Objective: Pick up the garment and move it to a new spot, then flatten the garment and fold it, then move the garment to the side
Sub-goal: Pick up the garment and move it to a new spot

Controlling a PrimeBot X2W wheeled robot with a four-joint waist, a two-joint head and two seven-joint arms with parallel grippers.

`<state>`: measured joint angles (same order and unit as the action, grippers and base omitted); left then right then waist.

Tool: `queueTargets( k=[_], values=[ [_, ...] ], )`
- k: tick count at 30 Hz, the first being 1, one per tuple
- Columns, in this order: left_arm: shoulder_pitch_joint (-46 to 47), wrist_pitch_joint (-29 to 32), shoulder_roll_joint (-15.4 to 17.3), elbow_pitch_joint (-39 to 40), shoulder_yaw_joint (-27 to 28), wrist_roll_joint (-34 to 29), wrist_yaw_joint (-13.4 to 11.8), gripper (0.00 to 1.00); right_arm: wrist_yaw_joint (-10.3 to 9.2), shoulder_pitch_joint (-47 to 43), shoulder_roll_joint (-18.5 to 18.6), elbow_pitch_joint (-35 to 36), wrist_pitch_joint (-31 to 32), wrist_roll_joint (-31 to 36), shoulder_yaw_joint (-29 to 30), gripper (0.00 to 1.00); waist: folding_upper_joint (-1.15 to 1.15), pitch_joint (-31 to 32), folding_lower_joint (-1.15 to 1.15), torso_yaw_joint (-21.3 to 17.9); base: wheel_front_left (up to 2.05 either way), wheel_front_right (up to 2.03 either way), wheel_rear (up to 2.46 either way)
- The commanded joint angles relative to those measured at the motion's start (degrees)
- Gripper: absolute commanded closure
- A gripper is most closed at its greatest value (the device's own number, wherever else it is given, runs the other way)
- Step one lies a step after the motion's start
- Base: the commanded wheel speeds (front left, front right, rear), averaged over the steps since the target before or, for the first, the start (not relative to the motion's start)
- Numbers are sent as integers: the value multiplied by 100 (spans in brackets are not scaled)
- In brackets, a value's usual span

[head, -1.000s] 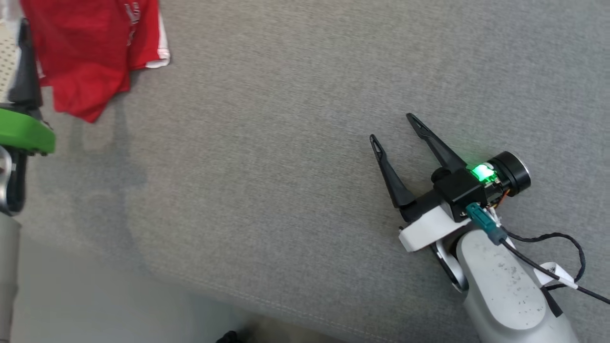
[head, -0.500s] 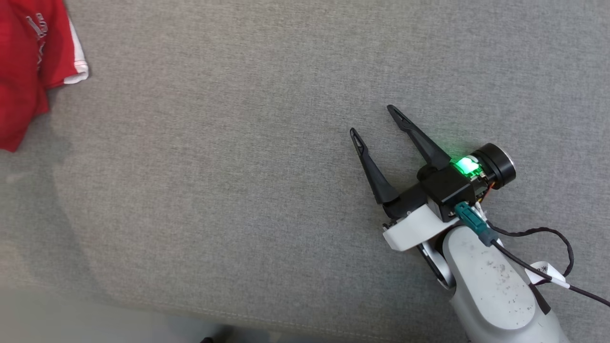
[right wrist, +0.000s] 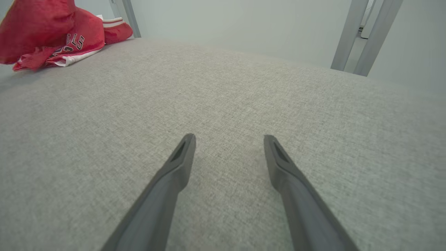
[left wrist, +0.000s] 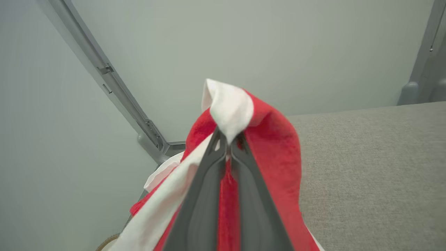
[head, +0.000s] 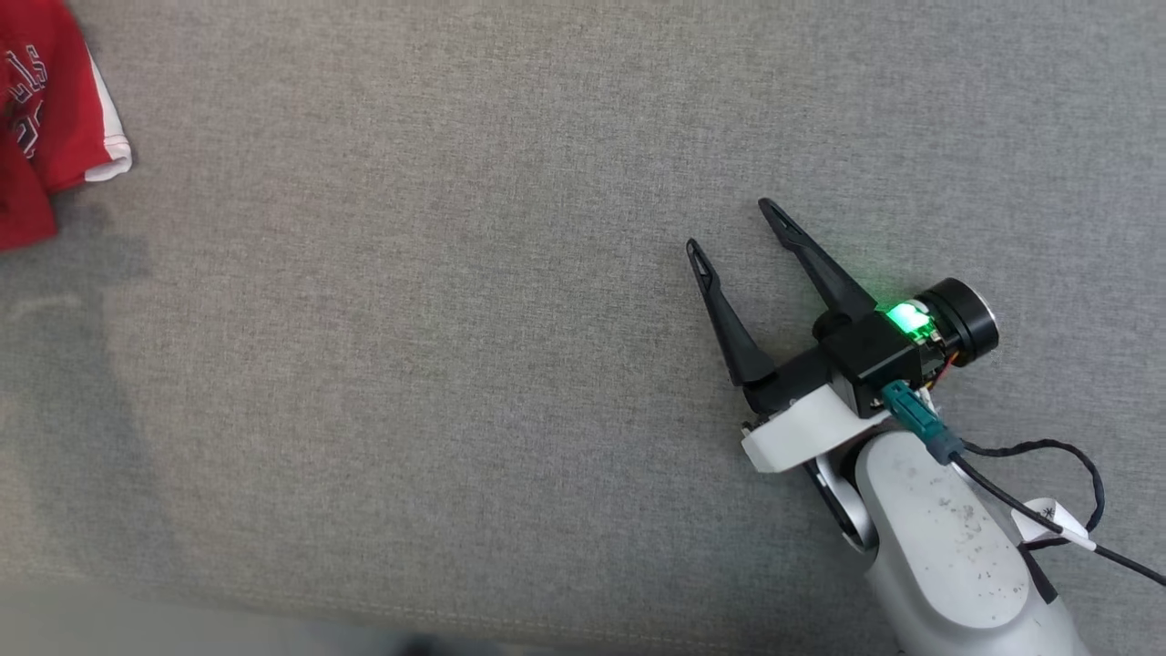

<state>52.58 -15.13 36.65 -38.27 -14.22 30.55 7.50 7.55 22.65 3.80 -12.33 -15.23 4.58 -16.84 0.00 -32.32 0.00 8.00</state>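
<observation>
The garment (head: 41,137) is a red jersey with white trim and lettering, bunched at the far left edge of the head view. In the left wrist view my left gripper (left wrist: 228,141) is shut on a fold of the red and white garment (left wrist: 271,139), which drapes over both fingers above the grey surface. The right wrist view shows the garment (right wrist: 59,38) heaped at the upper left. Low over bare grey fabric, far to the garment's right, my right gripper (head: 733,232) is open with nothing between its fingers (right wrist: 181,157).
A wide grey fabric surface (head: 455,319) spreads under everything, with its front edge along the bottom of the head view. Grey metal posts (right wrist: 362,38) and a pale wall stand beyond the surface's far side. A black cable (head: 1048,456) trails from my right wrist.
The head view has swung, so the garment sits further left and mostly out of frame. The green-ringed left arm seen one second ago is gone from it. My right gripper stays open.
</observation>
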Motion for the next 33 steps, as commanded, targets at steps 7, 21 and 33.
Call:
queueTargets(
  k=[7, 21, 33],
  values=[
    [207, -4, -174, 853, -83, -249, -4, 100, -11, -309, -57, -92, 8, -172, 164, 0, 0, 665, 0, -213, 0, 0, 0],
    [8, -4, -1081, 1847, -725, -66, -4, 100, -11, -803, -89, -48, 7, -741, 296, 0, 0, 1498, 0, -1173, 0, 0, 0],
    [-244, -4, -2416, 2119, -1680, 40, -4, 100, -11, -1013, -86, -31, 7, -1075, 370, 0, 0, 1640, 0, -2153, 0, 0, 0]
  ],
)
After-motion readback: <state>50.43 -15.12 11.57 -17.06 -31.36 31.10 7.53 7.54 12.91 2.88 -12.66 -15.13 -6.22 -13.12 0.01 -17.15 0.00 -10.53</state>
